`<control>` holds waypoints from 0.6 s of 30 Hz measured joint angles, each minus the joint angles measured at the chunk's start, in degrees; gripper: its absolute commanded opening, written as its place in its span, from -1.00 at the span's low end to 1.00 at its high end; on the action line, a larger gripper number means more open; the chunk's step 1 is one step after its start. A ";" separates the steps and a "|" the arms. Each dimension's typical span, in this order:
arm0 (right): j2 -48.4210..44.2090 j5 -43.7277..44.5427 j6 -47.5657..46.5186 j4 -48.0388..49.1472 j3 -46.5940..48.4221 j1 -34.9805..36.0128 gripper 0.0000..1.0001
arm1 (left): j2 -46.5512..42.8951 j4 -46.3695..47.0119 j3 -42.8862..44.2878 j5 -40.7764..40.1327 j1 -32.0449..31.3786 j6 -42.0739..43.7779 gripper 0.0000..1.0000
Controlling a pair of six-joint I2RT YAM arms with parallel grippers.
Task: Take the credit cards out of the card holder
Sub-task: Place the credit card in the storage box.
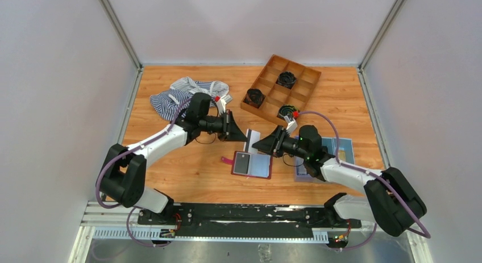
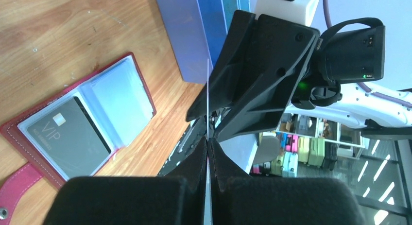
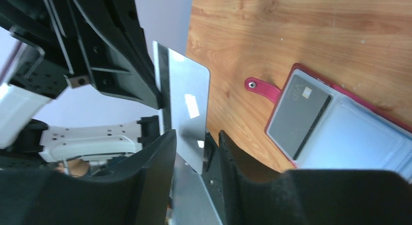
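The maroon card holder lies open on the table, with a dark card in its left pocket. It also shows in the left wrist view and the right wrist view. My left gripper is shut on a pale grey card and holds it on edge above the table. The card shows edge-on in the left wrist view and flat in the right wrist view. My right gripper is open, with its fingers on either side of the card's free end and a gap showing.
A light-blue tray lies under the right arm. A wooden divided box holding black coils stands at the back right. A striped cloth lies at the back left.
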 measured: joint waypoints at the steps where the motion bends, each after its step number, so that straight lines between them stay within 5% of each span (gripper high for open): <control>1: -0.11 -0.07 0.35 0.59 -0.28 -0.24 -0.28 | 0.02 0.02 -0.20 0.07 0.00 -0.02 -1.00; 10: -1.29 -0.61 2.62 2.86 -0.72 -1.18 -0.53 | 0.02 0.44 -0.61 0.52 0.13 -0.13 -1.00; 15: -0.63 -1.05 3.13 2.97 -0.70 -1.33 -0.99 | 0.02 0.44 -0.72 0.52 0.17 -0.07 -1.00; 18: -0.63 -1.73 3.32 3.10 0.07 -1.42 -0.99 | 0.02 0.37 -1.27 -0.02 0.50 0.04 -0.58</control>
